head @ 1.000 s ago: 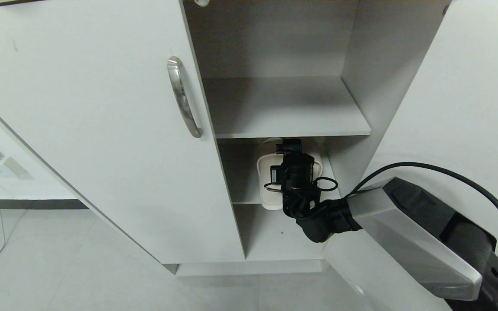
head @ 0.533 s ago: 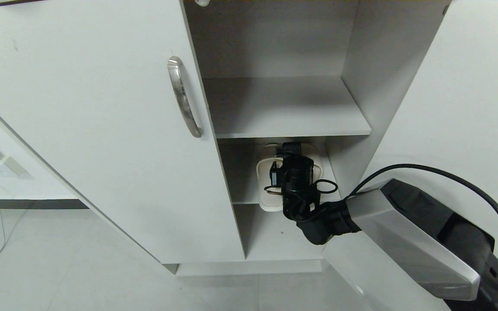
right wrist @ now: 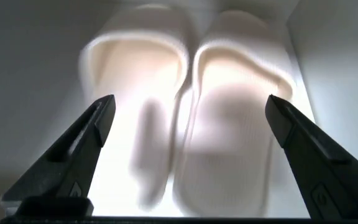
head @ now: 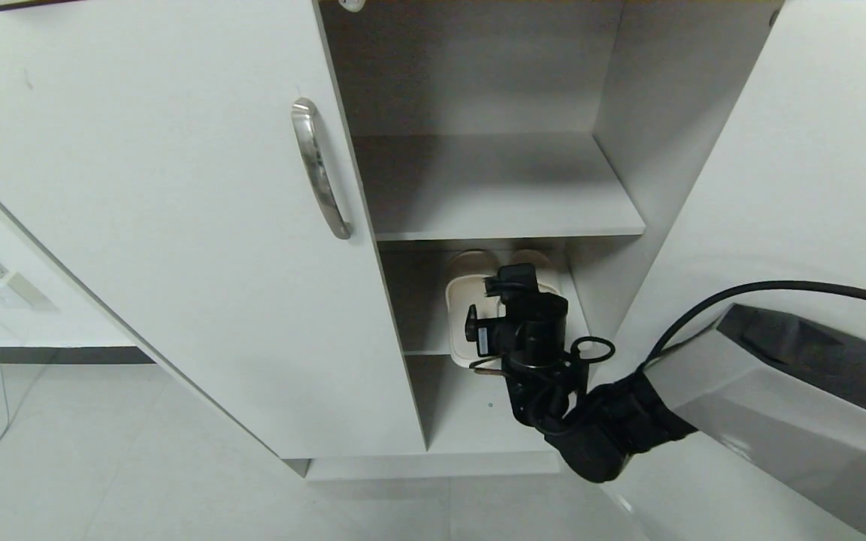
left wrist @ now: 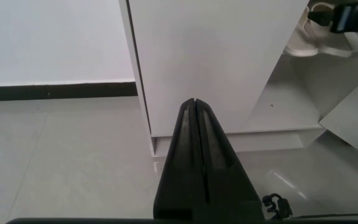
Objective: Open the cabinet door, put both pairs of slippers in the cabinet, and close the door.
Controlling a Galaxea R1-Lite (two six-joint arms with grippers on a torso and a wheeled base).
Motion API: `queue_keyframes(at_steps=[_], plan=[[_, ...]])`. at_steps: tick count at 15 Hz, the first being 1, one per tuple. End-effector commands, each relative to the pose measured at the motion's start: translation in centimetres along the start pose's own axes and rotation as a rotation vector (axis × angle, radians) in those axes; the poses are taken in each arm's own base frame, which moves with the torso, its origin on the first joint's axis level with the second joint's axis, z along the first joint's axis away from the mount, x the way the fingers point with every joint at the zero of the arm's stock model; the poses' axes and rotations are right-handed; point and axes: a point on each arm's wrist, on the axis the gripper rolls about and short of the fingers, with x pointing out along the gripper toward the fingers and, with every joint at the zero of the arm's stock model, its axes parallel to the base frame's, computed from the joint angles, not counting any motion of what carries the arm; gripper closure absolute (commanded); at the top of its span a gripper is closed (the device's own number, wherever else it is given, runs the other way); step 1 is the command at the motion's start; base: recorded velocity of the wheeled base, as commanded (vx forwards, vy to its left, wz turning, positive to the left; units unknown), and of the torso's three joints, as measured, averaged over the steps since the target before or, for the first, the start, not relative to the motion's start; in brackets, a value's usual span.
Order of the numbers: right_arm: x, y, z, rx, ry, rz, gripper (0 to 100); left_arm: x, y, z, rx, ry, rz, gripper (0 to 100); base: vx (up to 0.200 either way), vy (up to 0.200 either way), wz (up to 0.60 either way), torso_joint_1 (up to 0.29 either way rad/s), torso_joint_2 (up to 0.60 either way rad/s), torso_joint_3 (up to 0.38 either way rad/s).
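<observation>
A pair of cream slippers lies side by side on the middle shelf of the white cabinet, toes toward the back. In the right wrist view the slippers sit just ahead of my right gripper, which is open, its fingers spread narrower than the pair and holding nothing. From the head view my right gripper hovers at the shelf's front edge over the slippers' heels. My left gripper is shut and empty, low over the floor in front of the cabinet, with the slippers far off.
The cabinet's left door with a metal handle is closed. Its right door stands open beside my right arm. The upper shelf and bottom shelf are bare. A wall socket with a cable sits at the left above the tiled floor.
My right arm has pulled back out of the middle shelf toward me, leaving the slippers lying there. More of the slippers' toes now shows past the gripper.
</observation>
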Motion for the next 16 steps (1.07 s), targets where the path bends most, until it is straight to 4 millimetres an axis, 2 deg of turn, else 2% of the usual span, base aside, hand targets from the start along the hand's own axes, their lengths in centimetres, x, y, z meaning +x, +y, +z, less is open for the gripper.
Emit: queue_keyframes(at_steps=[1, 2, 3, 6, 8, 15, 16], plan=[[-4.5, -0.5, 2.0, 0.025, -0.022, 0.065, 0, 0.0, 0.0, 0.0, 0.0, 0.001, 0.0, 100, 0.0, 0.0, 0.0, 0.0, 0.0, 0.0], [-6.7, -0.9, 1.5, 0.033, -0.027, 0.159, 0, 0.0, 0.0, 0.0, 0.0, 0.001, 0.0, 100, 0.0, 0.0, 0.0, 0.0, 0.0, 0.0], [-7.7, -1.5, 1.1, 0.027, -0.022, 0.199, 0, 0.0, 0.0, 0.0, 0.0, 0.001, 0.0, 100, 0.0, 0.0, 0.0, 0.0, 0.0, 0.0], [-9.4, -2.2, 0.7, 0.014, -0.007, 0.269, 0, 0.0, 0.0, 0.0, 0.002, 0.001, 0.0, 100, 0.0, 0.0, 0.0, 0.0, 0.0, 0.0], [-9.6, -2.1, 0.9, 0.014, -0.01, 0.277, 0, 0.0, 0.0, 0.0, 0.002, 0.001, -0.002, 100, 0.0, 0.0, 0.0, 0.0, 0.0, 0.0], [-9.9, -1.9, 0.6, 0.009, -0.005, 0.297, 0, 0.0, 0.0, 0.0, 0.0, 0.001, 0.0, 100, -0.2, 0.0, 0.0, 0.001, 0.0, 0.006], [-9.9, -1.9, 0.6, 0.008, -0.003, 0.297, 0, 0.0, 0.0, 0.0, 0.002, 0.001, 0.0, 100, 0.0, 0.0, 0.0, 0.0, 0.0, 0.0]])
